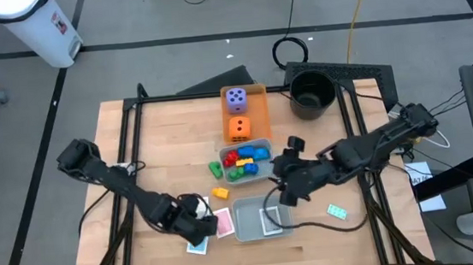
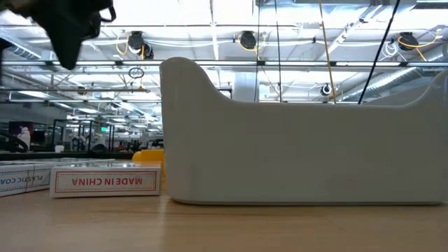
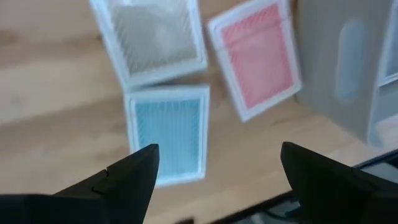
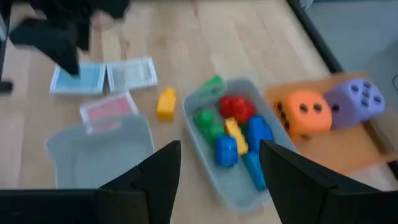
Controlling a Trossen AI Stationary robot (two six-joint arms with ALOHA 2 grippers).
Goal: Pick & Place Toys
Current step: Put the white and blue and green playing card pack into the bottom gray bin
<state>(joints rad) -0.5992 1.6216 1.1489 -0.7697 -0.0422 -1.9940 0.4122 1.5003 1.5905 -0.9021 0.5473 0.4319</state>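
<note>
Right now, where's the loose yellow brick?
In the high view the yellow brick lies alone on the table, just left-front of the grey tray of bricks, between it and the pink card.

We see a teal card (image 3: 169, 134), a white card (image 3: 152, 37) and a pink card (image 3: 258, 56) lying flat just ahead of the open left gripper (image 3: 214, 171). Beyond the half-open right gripper (image 4: 217, 165), red, green, blue and yellow bricks (image 4: 233, 134) lie heaped together, a lone yellow brick (image 4: 166, 102) beside them, the orange die (image 4: 305, 112) touching the purple die (image 4: 356, 99).
</note>
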